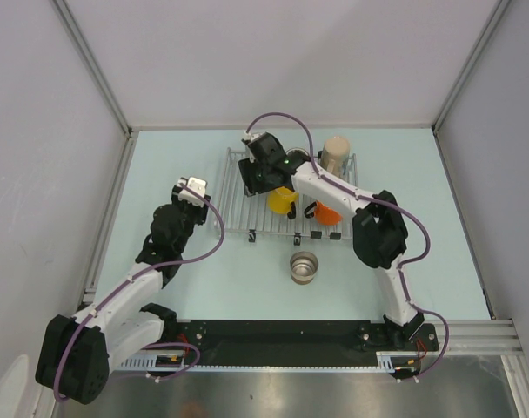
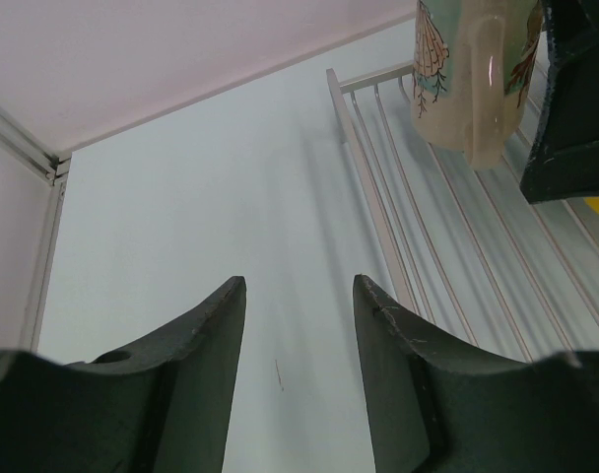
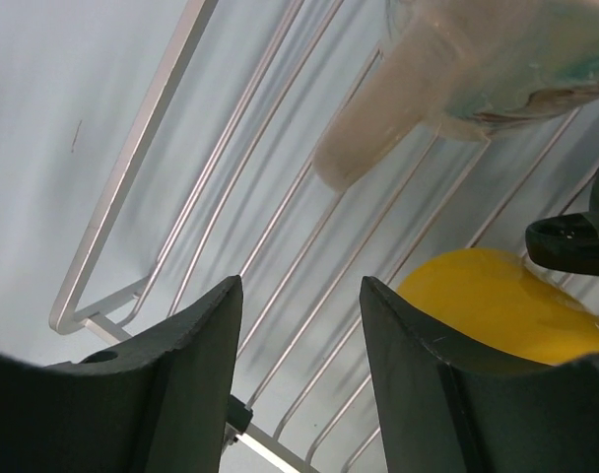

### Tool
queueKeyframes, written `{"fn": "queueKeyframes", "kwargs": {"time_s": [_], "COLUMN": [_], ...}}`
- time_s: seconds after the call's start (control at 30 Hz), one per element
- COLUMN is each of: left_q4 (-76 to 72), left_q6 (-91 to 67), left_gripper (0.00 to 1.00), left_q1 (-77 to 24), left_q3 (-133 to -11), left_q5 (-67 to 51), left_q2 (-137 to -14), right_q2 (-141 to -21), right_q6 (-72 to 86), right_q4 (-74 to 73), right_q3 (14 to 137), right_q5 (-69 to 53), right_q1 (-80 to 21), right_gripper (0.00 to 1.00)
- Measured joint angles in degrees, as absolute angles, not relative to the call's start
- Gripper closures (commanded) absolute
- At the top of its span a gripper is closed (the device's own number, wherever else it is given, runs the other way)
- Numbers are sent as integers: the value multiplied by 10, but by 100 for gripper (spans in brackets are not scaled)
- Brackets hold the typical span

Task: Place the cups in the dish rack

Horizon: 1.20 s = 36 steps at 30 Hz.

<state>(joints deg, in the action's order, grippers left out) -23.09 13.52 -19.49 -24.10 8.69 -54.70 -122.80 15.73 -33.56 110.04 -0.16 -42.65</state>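
The dish rack (image 1: pixel 238 209) of silver wires lies at the table's middle. On it stand a yellow cup (image 1: pixel 282 200), an orange cup (image 1: pixel 327 213) and a plain cream cup (image 1: pixel 336 152). The steel cup (image 1: pixel 304 267) stands on the table in front of the rack. My right gripper (image 1: pixel 263 174) hovers open and empty over the rack's left part (image 3: pixel 231 177), the patterned cream cup (image 3: pixel 477 69) just beyond its tips (image 3: pixel 299 281) and the yellow cup (image 3: pixel 497 305) to the right. My left gripper (image 1: pixel 195 185) is open and empty (image 2: pixel 299 281) left of the rack (image 2: pixel 398 197), facing the patterned cup (image 2: pixel 467 69). The dark cup is hidden.
White walls with metal frame rails enclose the table on three sides. A black part (image 3: pixel 575 241) shows at the right edge of the right wrist view; I cannot tell what it is. Bare table (image 1: pixel 169 157) lies left of the rack.
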Motion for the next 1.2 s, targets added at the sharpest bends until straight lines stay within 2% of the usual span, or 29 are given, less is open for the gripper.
{"fn": "queueKeyframes", "kwargs": {"time_s": [0.13, 0.7, 1.03, 1.2], "left_q4": [-231, -232, -233, -233], "left_q6": [135, 135, 135, 135], "left_gripper": [47, 48, 48, 48], "left_q1": [-195, -195, -195, -195], "left_q3": [-241, -241, -241, -241], "left_q5": [87, 86, 83, 83], "left_q2": [-547, -553, -553, -553], "right_q2": [-1205, -1059, -831, -725], "right_q6": [154, 134, 182, 235], "right_q4": [-333, -335, -396, -420], "right_q3": [1073, 1007, 759, 616], "right_q5": [1, 11, 139, 166], "right_q1": [-427, -459, -592, -603], "right_gripper": [37, 32, 29, 30]}}
